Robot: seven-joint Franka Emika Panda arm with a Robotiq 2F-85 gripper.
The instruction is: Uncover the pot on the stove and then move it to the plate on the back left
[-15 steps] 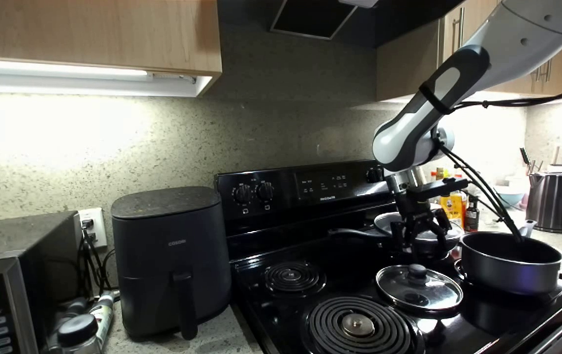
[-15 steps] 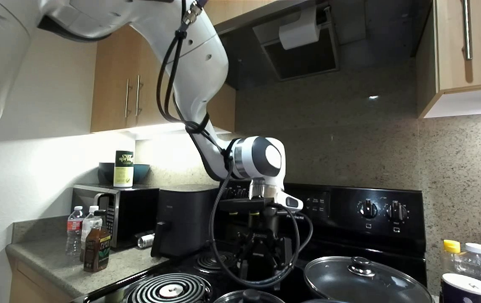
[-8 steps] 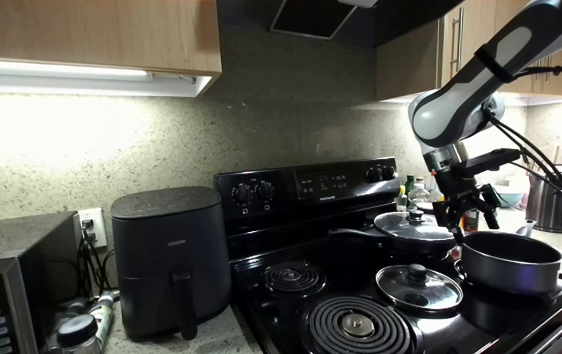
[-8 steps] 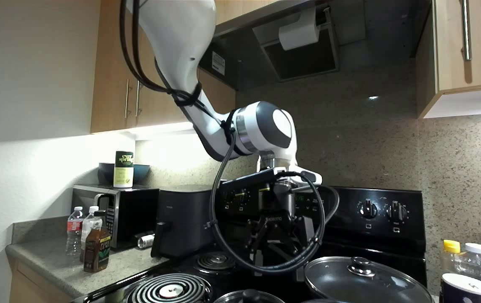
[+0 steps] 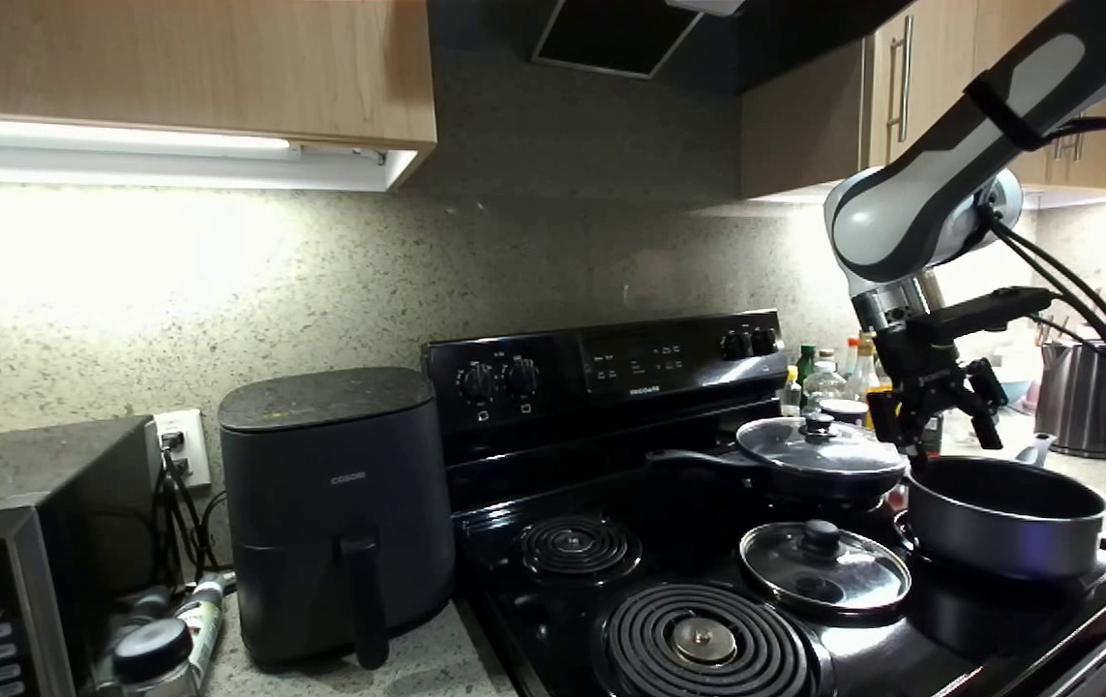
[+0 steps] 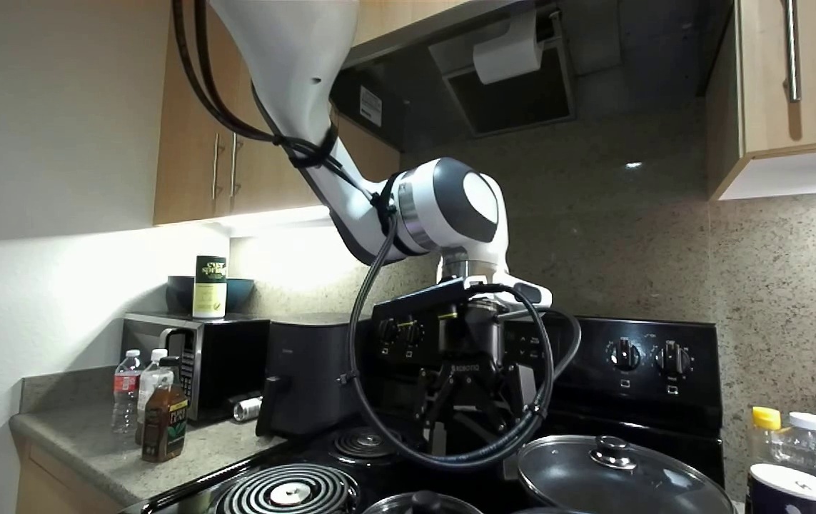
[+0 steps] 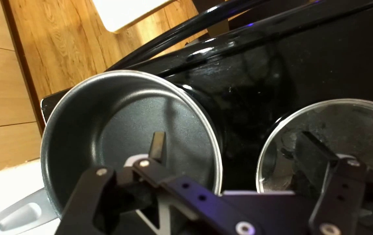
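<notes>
The arm point(image 5: 949, 179) has lifted and come across toward the pot point(image 5: 1007, 528); pot and lid point(image 5: 828, 573) have not shifted. The pot stands uncovered at the front right corner of the worktop point(image 5: 673, 537), its lid lying further in from the right edge. The pincer point(image 7: 233, 142) is spread wide with nothing in it, near the pot. So the uncovering looks done, and the step now is probably lining up to grip the pot, before carrying it to the small burner point(image 5: 576, 543) at the back left corner.
</notes>
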